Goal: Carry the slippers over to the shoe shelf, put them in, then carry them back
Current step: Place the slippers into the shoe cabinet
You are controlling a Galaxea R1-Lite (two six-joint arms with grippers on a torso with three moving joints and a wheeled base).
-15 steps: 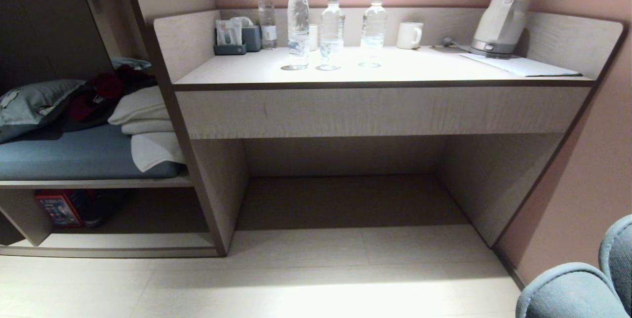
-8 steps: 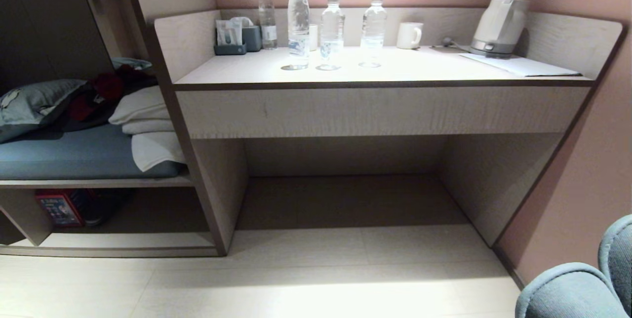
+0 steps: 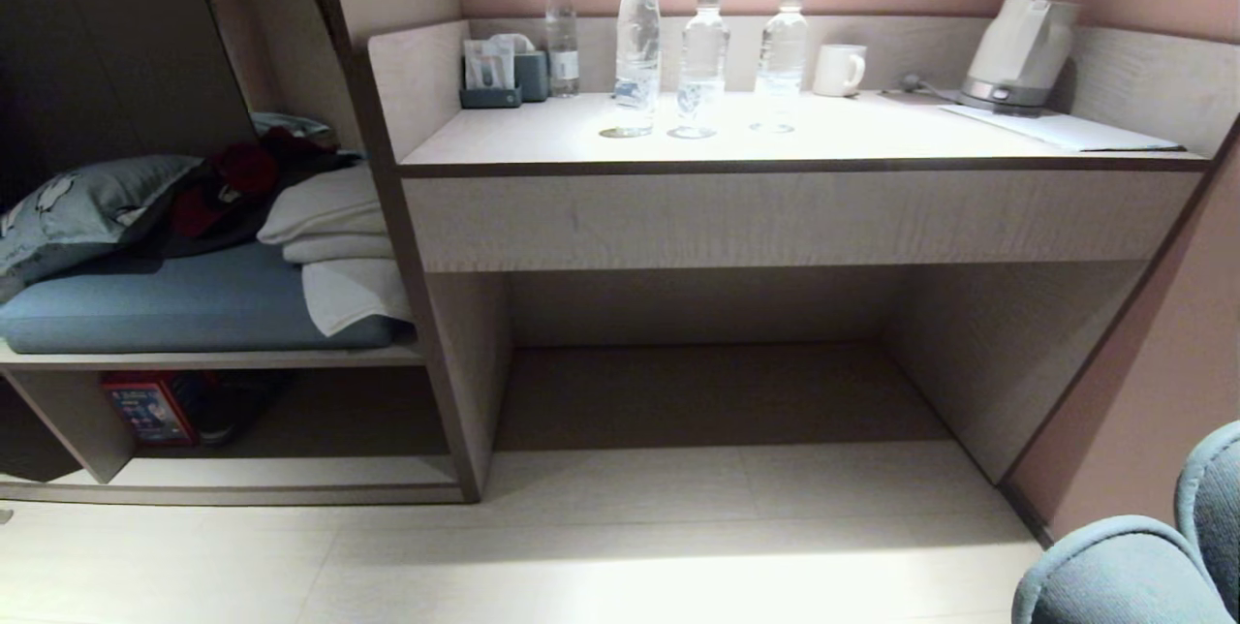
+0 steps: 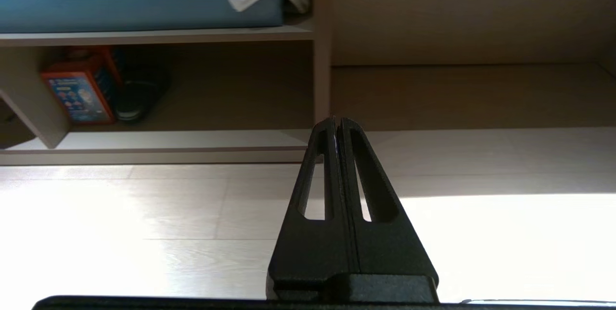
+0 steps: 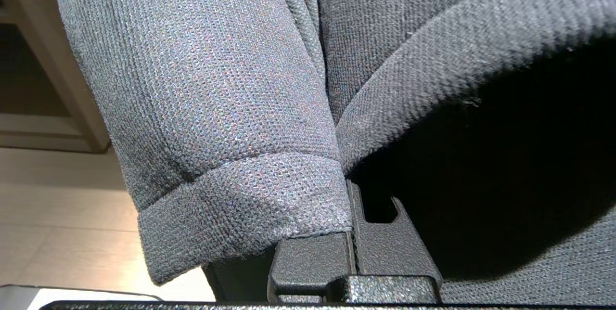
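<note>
The slippers (image 5: pixel 216 83), dark charcoal woven fabric, fill the right wrist view. My right gripper (image 5: pixel 353 189) is shut on them, one finger tucked into each slipper and the cloth pinched between. Its fingertips are hidden by the fabric. The shoe shelf (image 3: pixel 271 474) is the low pale cubby at the lower left of the head view, under the board with the blue cushion. It also shows in the left wrist view, where the shoe shelf's base board (image 4: pixel 168 139) lies ahead. My left gripper (image 4: pixel 337 122) hangs shut and empty above the floor. Neither arm shows in the head view.
A red box (image 3: pixel 145 408) and a bulky black shoe (image 3: pixel 228 401) sit in the shelf's left part. The desk (image 3: pixel 775 164) carries bottles (image 3: pixel 636 47), a mug and a kettle (image 3: pixel 1017 52). A blue armchair (image 3: pixel 1124 566) stands at the lower right.
The whole head view has shifted, so the desk and shelf now sit further right in the picture; the camera has moved. No object has moved by itself.
</note>
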